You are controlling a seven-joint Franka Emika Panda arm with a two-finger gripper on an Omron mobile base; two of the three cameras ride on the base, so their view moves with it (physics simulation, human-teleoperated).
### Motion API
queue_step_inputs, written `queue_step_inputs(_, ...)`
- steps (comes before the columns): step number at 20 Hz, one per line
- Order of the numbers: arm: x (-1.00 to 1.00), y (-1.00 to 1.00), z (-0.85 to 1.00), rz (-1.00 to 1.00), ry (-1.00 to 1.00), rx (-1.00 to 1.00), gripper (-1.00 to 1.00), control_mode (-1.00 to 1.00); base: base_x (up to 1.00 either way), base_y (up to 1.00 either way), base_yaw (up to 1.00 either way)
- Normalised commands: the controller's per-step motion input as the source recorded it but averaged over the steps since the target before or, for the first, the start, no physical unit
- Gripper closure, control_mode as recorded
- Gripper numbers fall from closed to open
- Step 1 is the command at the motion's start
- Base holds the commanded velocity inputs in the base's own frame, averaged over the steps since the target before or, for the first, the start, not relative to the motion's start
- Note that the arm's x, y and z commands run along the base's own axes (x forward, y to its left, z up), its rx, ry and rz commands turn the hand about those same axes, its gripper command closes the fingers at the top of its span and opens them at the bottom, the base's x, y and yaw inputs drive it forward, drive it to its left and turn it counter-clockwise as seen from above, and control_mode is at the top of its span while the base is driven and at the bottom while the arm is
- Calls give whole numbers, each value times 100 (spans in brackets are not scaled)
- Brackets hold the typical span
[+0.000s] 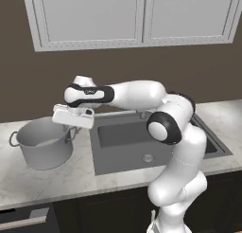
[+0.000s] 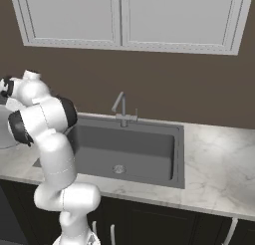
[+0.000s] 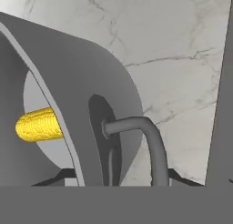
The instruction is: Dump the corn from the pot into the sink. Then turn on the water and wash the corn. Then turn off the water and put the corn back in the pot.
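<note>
Handle (image 3: 145, 141) first: the gripper (image 1: 72, 130) sits at the pot (image 1: 45, 147)'s sink-side loop, but you cannot tell whether its jaws pinch the loop or only straddle it. Confirm the grip, then tip slowly toward the sink (image 1: 137, 151). Corn (image 3: 38, 124) lies on the pot floor, long axis flat, pointing across.
</note>
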Motion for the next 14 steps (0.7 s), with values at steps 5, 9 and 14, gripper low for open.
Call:
queue_step_inputs(5,0,-89,22,-11,5,-1,100,-100,0,0,0)
queue_step_inputs(9,0,-82,0,-12,0,-6,100,-100,0,0,0)
queue_step_inputs(14,-9,-82,0,-19,0,-2,100,-100,0,0,0)
